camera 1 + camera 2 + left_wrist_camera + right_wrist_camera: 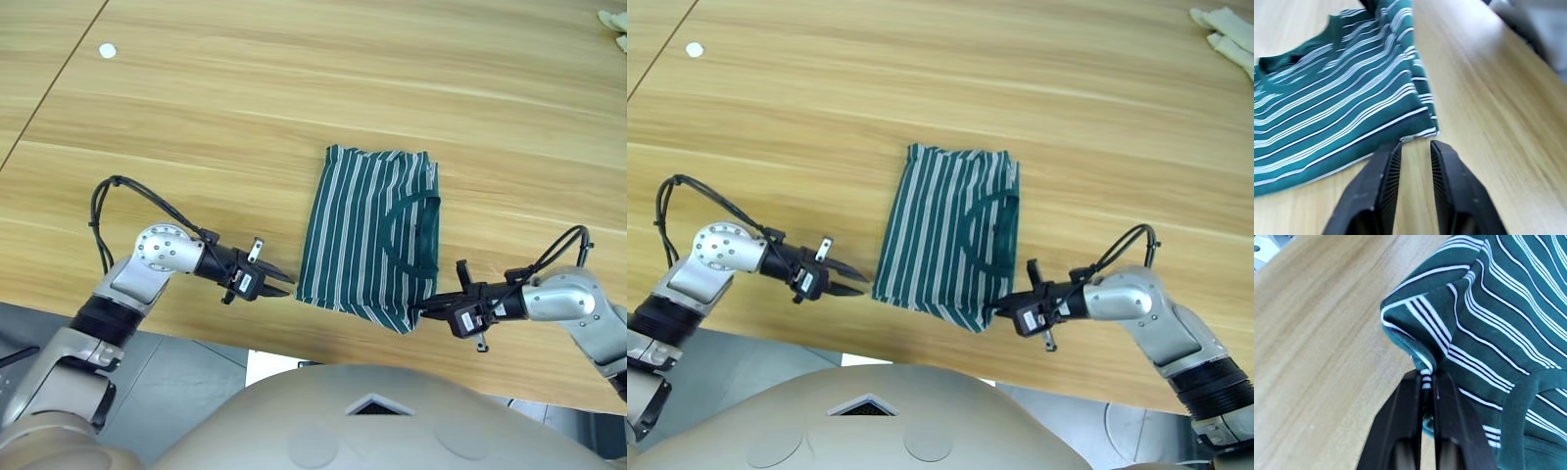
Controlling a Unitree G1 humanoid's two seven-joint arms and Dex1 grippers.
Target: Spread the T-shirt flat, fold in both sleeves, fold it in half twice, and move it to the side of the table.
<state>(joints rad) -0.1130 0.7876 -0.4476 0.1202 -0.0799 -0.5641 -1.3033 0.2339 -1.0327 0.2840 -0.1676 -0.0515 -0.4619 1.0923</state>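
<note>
The folded green striped T-shirt point(367, 230) is laid on the wooden desk point(294, 88) near its front edge. Its near right corner is pinched in the closed right pincer point(423, 311). The left pincer point(286, 286) is held slightly parted and empty, just beside the near left corner.

Likely a lab or plain workroom, not a home. Shows a broad pale wood-grain table point(294, 88) with a small round white sticker point(107, 50), and smooth grey floor point(196, 377) beneath its near edge.
</note>
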